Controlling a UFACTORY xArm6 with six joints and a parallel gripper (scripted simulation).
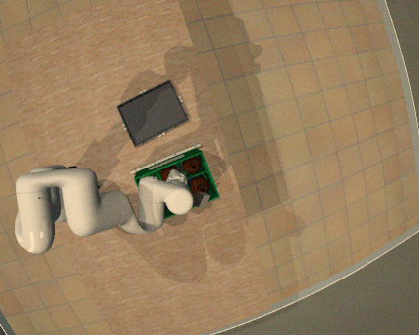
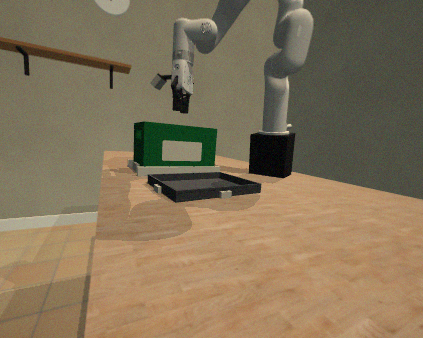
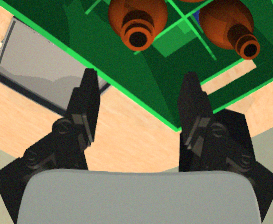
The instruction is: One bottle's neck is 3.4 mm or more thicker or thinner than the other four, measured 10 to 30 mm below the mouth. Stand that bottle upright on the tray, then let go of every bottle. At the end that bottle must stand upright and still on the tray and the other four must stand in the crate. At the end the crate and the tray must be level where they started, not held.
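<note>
A green box-shaped crate with a pale rectangular panel [image 2: 182, 151] on its side stands on the light wooden counter [image 2: 266, 250]. Just beside it lies a shallow dark rectangular tray [image 2: 217, 193] with small pale tabs on its rim. The black-fingered gripper [image 2: 181, 104] points down above the crate, apart from it. The white jointed arm [image 2: 276, 102] rises from a black block-shaped base [image 2: 271, 156]. A brown wooden shelf [image 2: 76, 59] on dark brackets hangs on the wall.

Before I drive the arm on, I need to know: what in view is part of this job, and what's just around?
Job:
- green crate
- brown bottles in it
- dark tray
- claw, open

Not the job:
- wall shelf
- round white object on the wall
</note>
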